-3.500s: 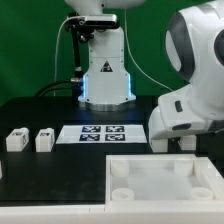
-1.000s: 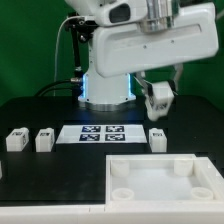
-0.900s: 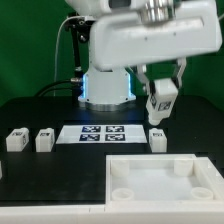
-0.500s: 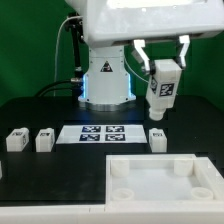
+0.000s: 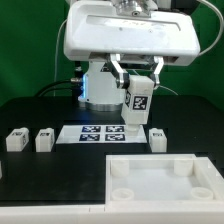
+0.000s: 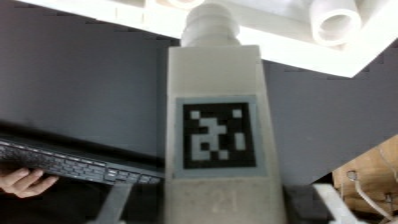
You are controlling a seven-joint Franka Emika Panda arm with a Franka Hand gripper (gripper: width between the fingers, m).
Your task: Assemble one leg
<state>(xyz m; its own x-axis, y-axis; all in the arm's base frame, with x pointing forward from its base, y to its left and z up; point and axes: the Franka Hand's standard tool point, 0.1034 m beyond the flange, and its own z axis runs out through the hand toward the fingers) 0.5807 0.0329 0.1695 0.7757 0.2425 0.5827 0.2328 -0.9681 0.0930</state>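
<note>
The tool (image 5: pixel 139 84) is shut narrow on the leg (image 5: pixel 140 101), one finger (image 5: pixel 119 73) on either side of its upper end. The leg hangs in the air, clear of the desk (image 5: pixel 40 108), slightly tilted, with its black-and-white tag (image 5: pixel 141 103) facing the exterior camera. In the wrist view the leg (image 6: pixel 217 120) fills the middle of the picture, tag (image 6: pixel 217 133) forward, with a round peg (image 6: pixel 210 18) at its far end. In the exterior view the marker board (image 5: pixel 100 133) lies flat on the desk just below the held leg. One loose leg (image 5: pixel 158 138) lies just beside the board's end at the exterior view's right. Two spare legs (image 5: pixel 16 140) lie side by side, one of them close beside the board, at the exterior view's left. Nearest the camera lies the large white square piece (image 5: pixel 150 160), its round corner sockets facing up
</note>
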